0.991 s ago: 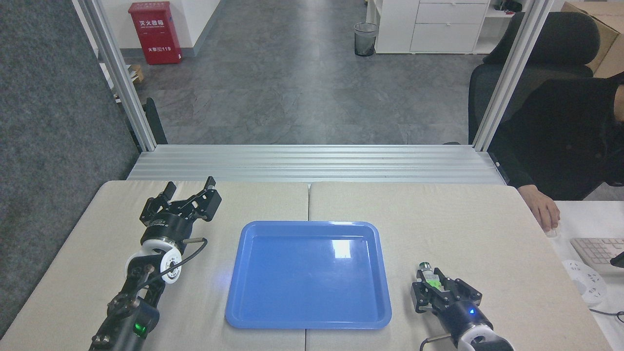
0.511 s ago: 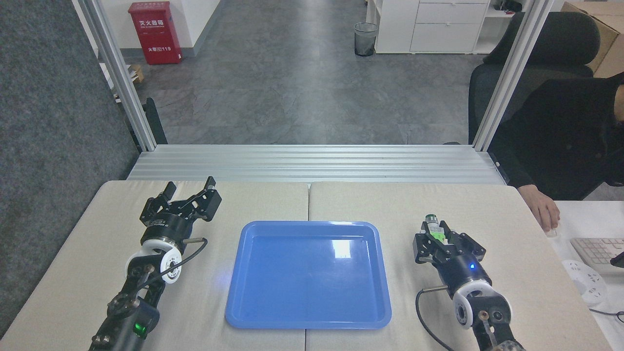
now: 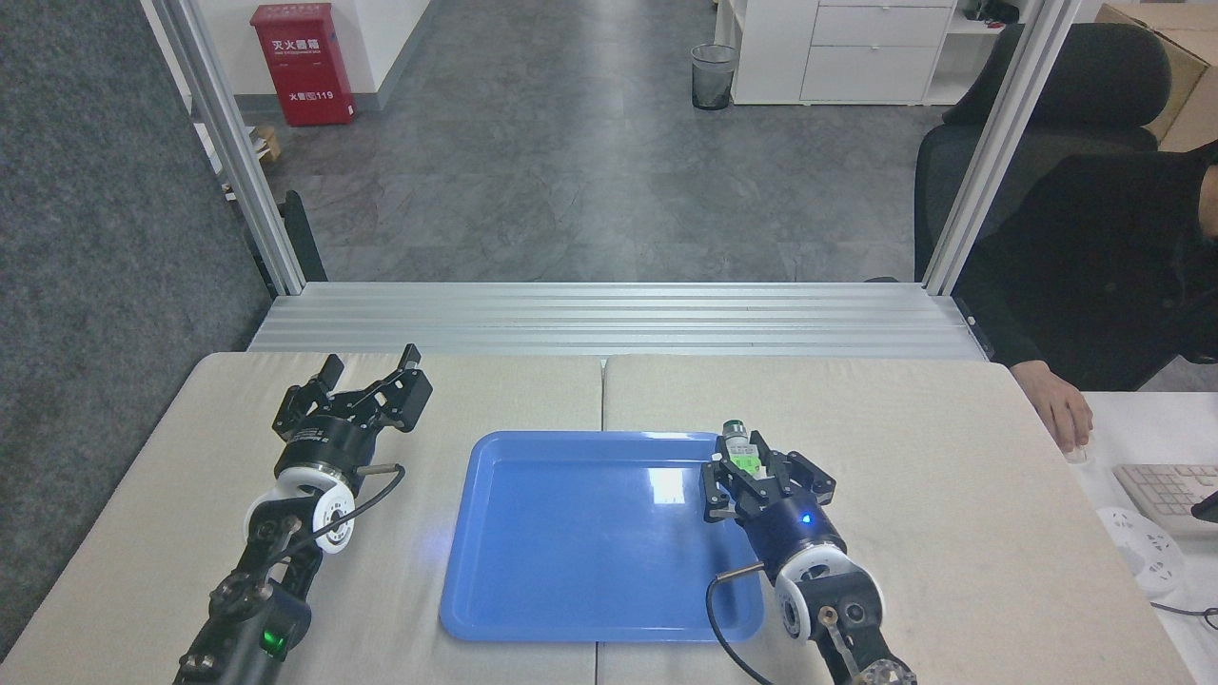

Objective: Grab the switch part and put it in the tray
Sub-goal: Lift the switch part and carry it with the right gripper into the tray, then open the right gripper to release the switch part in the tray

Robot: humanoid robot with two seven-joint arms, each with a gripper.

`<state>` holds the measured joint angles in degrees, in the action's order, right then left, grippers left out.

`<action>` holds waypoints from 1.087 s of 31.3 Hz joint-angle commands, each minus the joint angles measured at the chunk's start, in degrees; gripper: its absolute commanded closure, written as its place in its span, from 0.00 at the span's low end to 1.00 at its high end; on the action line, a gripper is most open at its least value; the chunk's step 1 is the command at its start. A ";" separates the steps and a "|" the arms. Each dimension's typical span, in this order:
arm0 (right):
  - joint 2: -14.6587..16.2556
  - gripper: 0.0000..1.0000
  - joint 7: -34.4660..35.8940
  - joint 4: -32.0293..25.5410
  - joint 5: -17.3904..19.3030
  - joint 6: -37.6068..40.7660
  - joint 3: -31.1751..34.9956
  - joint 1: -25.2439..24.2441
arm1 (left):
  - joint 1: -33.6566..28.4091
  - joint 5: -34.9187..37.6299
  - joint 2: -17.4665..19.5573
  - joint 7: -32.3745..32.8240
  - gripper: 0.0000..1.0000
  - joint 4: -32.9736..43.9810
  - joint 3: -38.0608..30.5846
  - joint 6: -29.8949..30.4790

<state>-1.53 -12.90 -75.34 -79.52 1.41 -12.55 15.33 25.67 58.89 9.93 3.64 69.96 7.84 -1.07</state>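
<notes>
The switch part [image 3: 742, 451], white-grey with a green clip and a dark round end pointing away from me, is held in my right gripper [image 3: 750, 466], which is shut on it. That gripper hovers over the right edge of the blue tray [image 3: 571, 542], near its far right corner. My left gripper [image 3: 369, 366] hovers open and empty above the table, left of the tray's far left corner.
A person's hand [image 3: 1064, 411] rests on a white desk at the right, near a keyboard [image 3: 1163, 491]. Aluminium rails [image 3: 609, 319] run along the table's far edge. A seam [image 3: 602, 390] splits the padded table top.
My right gripper carried the switch part up from the near right of the table and then left, from beside the tray to over its right edge. The left arm has not moved.
</notes>
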 commanded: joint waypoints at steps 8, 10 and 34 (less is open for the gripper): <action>-4.27 0.66 -0.10 7.66 -3.89 -0.01 -13.11 -2.41 | -0.01 0.00 0.00 -0.04 0.00 0.00 0.07 0.02; -4.27 0.65 -0.10 7.75 -3.89 -0.09 -13.11 -2.41 | -0.01 0.00 0.00 -0.04 0.00 0.00 -0.02 0.02; 2.03 0.01 4.38 3.01 6.48 0.42 7.43 2.33 | 0.08 0.00 0.00 -0.04 0.00 0.00 0.07 0.02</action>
<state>-4.84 -8.69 -70.67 -77.23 -0.56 -18.94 14.72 25.68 58.89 9.93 3.64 69.96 7.84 -1.07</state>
